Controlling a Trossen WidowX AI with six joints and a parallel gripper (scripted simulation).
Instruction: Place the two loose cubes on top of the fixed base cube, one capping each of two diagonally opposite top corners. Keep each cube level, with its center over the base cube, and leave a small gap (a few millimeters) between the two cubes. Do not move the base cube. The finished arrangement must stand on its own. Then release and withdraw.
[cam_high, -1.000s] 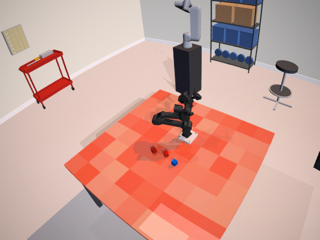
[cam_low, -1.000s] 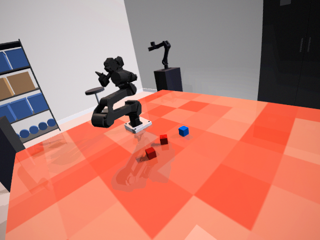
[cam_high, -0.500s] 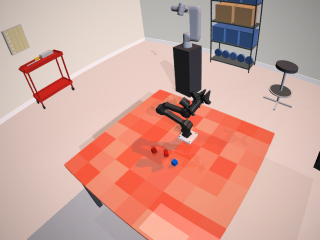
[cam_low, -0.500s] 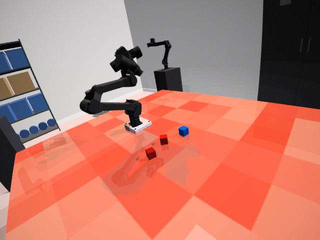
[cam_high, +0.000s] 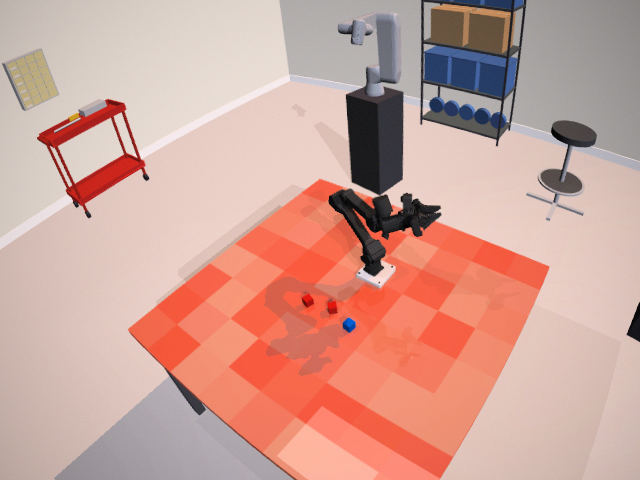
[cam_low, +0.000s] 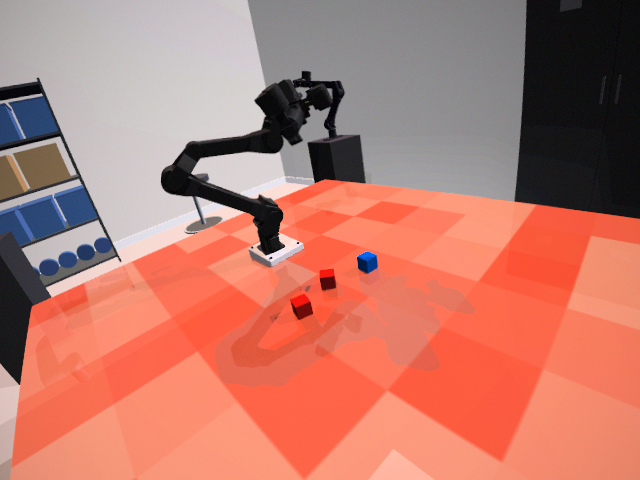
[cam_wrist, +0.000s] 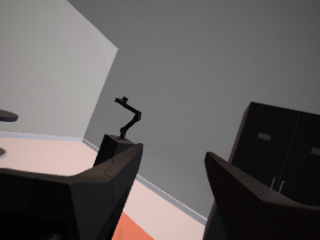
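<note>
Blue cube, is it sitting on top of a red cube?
No, the blue cube sits on the table by itself, apart from both red cubes.

The top view looks steeply down from high and far off, taking in the checkered table (cam_high: 465, 330), the arm (cam_high: 361, 227) and much of the room around it. The exterior view sits low at the table's edge, across from the pincer (cam_low: 289, 111), and faces over the table (cam_low: 465, 335) toward the walls. Both views share the arm and the three small cubes, but the black pedestal (cam_high: 374, 139) beyond the pincer is a different one in each. The wrist view rides just behind the pincer's fingers, aimed upward at the grey wall, a pedestal (cam_wrist: 112, 147) and a dark cabinet (cam_wrist: 280, 145).
</note>
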